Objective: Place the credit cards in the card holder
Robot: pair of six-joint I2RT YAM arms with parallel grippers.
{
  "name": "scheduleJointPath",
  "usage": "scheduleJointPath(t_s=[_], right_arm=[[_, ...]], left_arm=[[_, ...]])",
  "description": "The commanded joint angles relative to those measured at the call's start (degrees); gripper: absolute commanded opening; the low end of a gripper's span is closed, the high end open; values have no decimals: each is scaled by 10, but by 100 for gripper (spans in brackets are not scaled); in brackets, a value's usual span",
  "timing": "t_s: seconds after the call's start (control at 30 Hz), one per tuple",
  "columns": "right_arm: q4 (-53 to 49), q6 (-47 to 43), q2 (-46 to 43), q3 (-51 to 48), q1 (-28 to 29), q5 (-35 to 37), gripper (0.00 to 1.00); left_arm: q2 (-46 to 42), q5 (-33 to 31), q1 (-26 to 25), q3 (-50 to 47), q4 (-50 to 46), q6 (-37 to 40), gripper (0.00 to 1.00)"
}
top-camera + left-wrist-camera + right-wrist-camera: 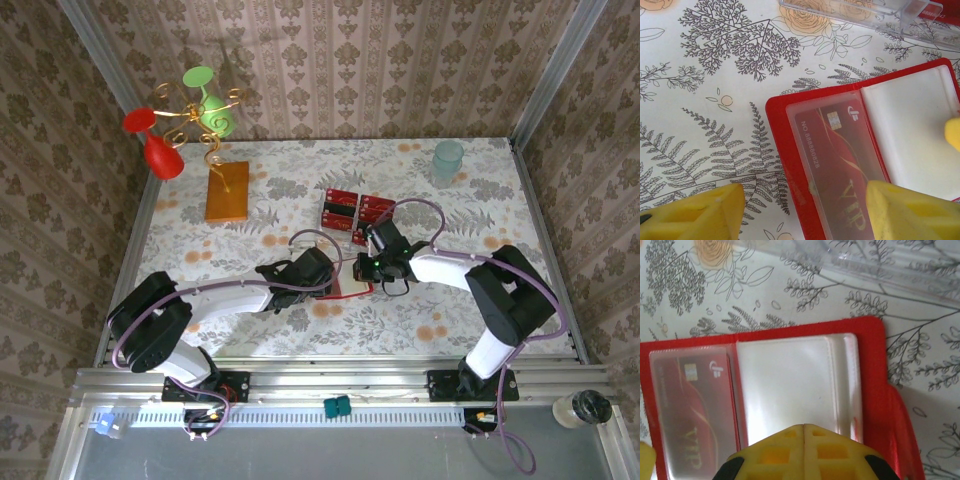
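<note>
The card holder [782, 150] lies open on the floral table, bright red with clear pockets. A red credit card [840, 165] with gold "VIP" lettering sits inside its left pocket. My left gripper [805, 215] is open, one yellow finger over the tablecloth and the other over that pocket. My right gripper [804, 429] is shut with nothing between its fingers, its tips over the pale right pocket [785, 380]. From above, both grippers [325, 270] [366, 267] meet over the card holder [352, 288]. More red credit cards [341, 210] lie just beyond.
A clear plastic tray [855, 12] lies just beyond the holder. An orange-brown slab [228, 190] stands at the back left beneath a gold rack with red and green glasses [185, 115]. A pale teal cup [447, 160] is at the back right. Patterned walls close three sides.
</note>
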Motion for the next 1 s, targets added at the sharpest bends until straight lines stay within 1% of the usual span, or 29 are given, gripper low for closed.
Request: scheduleJointPath(t_s=[0.0, 0.17, 0.43, 0.73, 0.97], right_arm=[[-52, -24, -26, 44, 4, -10, 3], [-120, -64, 9, 110, 4, 15, 3], [-147, -88, 88, 160, 2, 23, 1], [-150, -100, 105, 150, -5, 33, 0], [-110, -65, 108, 115, -1, -14, 0]], left_arm=[[-1, -1, -3, 22, -8, 11, 66], [-6, 2, -4, 42, -13, 6, 66], [19, 15, -12, 74, 5, -7, 66], [71, 34, -17, 73, 31, -10, 65], [92, 32, -11, 68, 37, 4, 66]])
